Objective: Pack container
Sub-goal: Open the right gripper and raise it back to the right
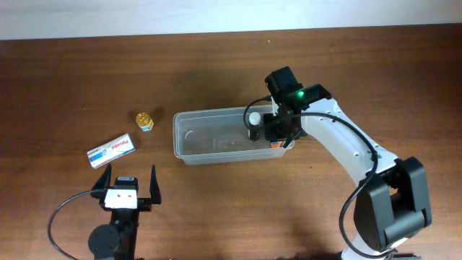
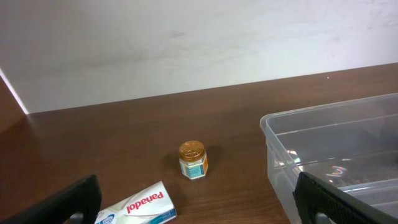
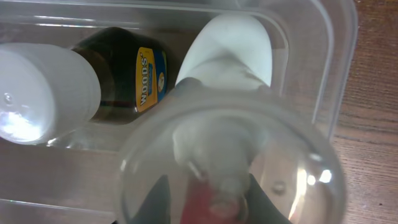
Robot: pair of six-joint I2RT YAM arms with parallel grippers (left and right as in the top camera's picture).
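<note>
The clear see-through plastic tub [image 1: 177, 137] with rounded corners and a rim sits in the middle of the brown wooden counter [image 1: 72, 79]. There is lots of bare wood on every side of it. The right hand [image 1: 278, 133] is over the tub's right end, close to the corner wall. It is clenched on a clear round-topped thing [image 3: 230, 162] with red inside (too blurry to name). Next to it in the tub is a shiny dark bottle [image 3: 127, 74] with a smooth white cap. The left hand [image 1: 131, 173] is released, with its fingers spread wide, near the front edge and well apart from the tub. Left of the tub stand a little jar with a gold lid [image 1: 144, 120] and a flat white Panadol box [image 1: 112, 149], not touching.
</note>
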